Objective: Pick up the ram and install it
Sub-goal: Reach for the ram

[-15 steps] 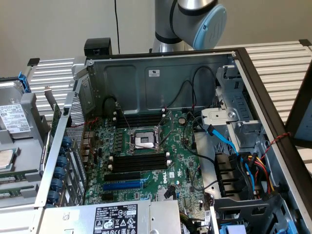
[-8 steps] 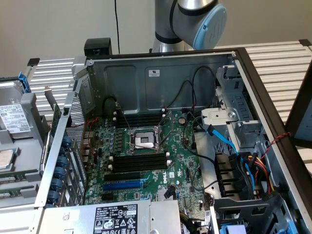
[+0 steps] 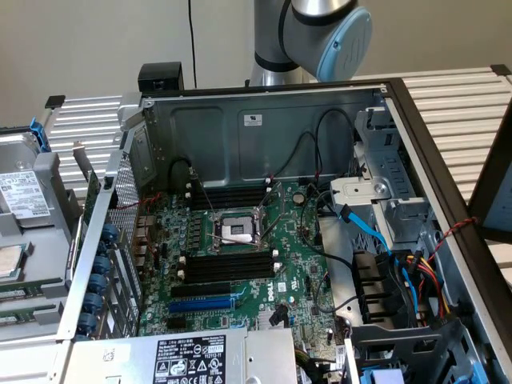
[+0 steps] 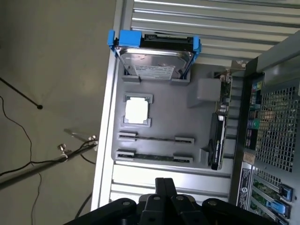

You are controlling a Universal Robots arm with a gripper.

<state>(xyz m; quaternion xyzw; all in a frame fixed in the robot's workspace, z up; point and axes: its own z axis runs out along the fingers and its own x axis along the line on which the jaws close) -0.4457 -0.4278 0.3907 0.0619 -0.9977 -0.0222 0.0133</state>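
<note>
Plain beige wall point(image 3: 80, 40), grey floor point(image 4: 47, 70), ribbed metal tabletop point(image 3: 456, 100)

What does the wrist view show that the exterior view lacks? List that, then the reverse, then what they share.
Wrist view adds: the shut black gripper near the ram, a thin dark-green stick lying in holders of the grey plastic tray, and a square silver processor.
Exterior view adds: the green motherboard, its long black memory slots with white end clips and the blue expansion slot.
Both: the grey plastic tray, the silver hard drive in a blue bracket and the open metal computer case.
</note>
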